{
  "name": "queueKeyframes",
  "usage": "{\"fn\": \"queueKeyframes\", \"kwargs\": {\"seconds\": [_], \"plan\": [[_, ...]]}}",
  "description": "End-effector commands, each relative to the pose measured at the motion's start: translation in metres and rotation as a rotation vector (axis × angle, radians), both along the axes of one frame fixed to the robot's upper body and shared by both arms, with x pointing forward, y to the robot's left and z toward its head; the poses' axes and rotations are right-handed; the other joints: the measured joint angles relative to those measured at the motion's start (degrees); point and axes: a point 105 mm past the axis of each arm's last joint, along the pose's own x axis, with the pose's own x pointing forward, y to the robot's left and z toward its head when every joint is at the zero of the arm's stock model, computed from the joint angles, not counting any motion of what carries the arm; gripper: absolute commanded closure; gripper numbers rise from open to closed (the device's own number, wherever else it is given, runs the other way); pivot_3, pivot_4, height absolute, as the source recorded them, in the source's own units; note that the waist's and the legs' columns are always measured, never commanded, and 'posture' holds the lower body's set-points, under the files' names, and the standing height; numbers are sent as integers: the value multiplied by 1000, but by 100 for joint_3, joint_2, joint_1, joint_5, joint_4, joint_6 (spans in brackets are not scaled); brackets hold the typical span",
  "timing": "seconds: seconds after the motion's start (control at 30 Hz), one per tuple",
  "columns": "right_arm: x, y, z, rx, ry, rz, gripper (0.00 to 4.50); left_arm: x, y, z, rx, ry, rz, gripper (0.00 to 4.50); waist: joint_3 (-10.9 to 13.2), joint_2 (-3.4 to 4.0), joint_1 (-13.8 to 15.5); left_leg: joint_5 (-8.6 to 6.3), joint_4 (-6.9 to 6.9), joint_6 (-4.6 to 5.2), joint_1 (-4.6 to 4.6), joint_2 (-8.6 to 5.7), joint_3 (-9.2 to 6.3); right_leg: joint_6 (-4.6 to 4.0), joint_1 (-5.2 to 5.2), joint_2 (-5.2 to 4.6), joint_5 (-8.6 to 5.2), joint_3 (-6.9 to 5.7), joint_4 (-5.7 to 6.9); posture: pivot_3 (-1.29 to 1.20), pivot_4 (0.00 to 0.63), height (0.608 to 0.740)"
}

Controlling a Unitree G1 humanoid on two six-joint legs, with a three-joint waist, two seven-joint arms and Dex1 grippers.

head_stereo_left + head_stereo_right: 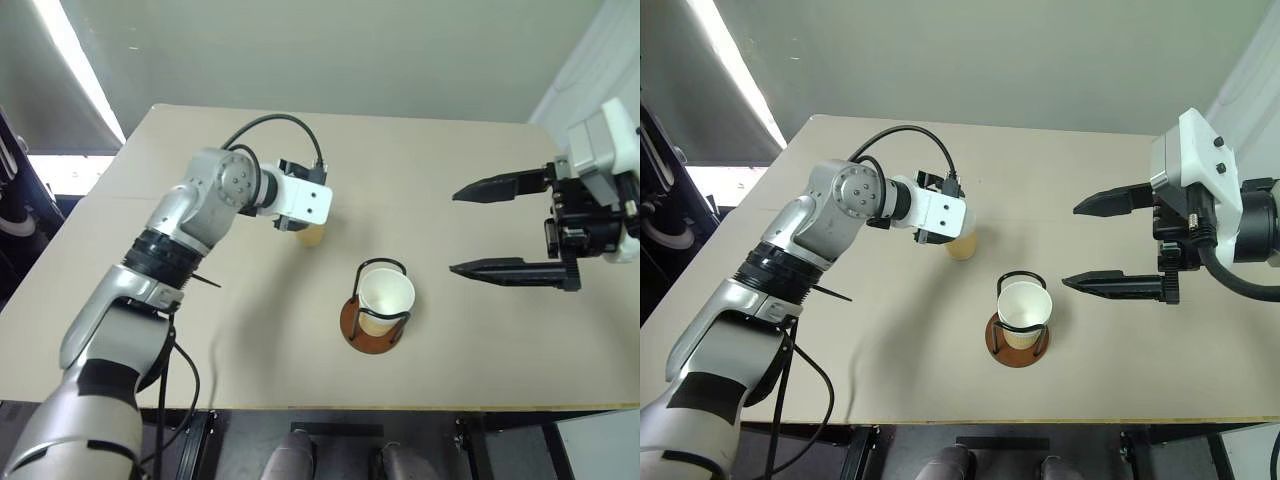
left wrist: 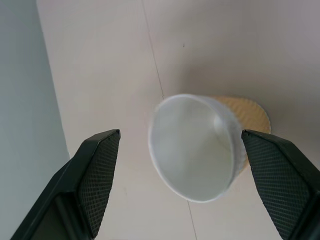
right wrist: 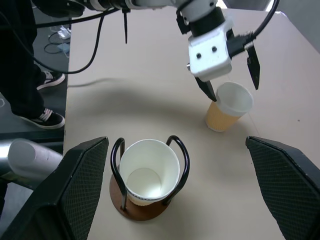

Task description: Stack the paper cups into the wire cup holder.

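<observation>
One paper cup point(image 1: 962, 243) stands upright on the tan table, yellow-tan outside and white inside. My left gripper point(image 2: 180, 135) is open and hangs well above its rim, not touching. The wire cup holder point(image 1: 350, 320), a brown disc with black loops, stands nearer the front edge with another paper cup point(image 1: 386, 297) seated inside it. To the right of the holder, above the table, my right gripper point(image 1: 455, 232) stands wide open and holds nothing, its fingers pointing toward the holder and the free cup.
The table point(image 1: 250, 340) is bare around the holder. Its front edge runs close below the holder. A person's shoes point(image 3: 45, 120) and cables on the floor show beyond the table's left side in the right wrist view.
</observation>
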Motion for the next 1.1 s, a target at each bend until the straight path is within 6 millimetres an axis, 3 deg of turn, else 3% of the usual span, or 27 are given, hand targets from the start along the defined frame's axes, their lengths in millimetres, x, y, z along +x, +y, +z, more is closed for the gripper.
{"fn": "queueKeyframes", "kwargs": {"seconds": [0.03,0.4,0.77,0.97,1.1], "plan": [[-1,0,8,1,-41,4,0,2,-6,15,6,-55,-14,347,0,0,0,0,0,0,-2,0,0,0,-2,0,0,0,0,0,150,740],[-1,-7,8,-6,-39,-10,0,0,-9,1,2,22,-22,347,0,0,2,0,4,-1,-12,-1,1,0,-13,0,0,1,5,0,150,740],[-6,-5,16,21,-53,9,0,9,7,-12,25,59,41,347,0,0,2,0,13,0,-12,-1,2,0,-15,0,0,2,11,0,150,740],[10,-1,23,58,-77,-47,0,9,7,-15,22,72,43,347,0,-1,1,0,22,0,-14,-2,2,0,-19,1,0,5,20,0,150,740],[14,-1,22,58,-81,-62,0,9,7,-17,22,80,43,1241,0,-1,1,0,27,0,-15,-3,2,1,-23,0,0,5,26,0,150,740]]}}
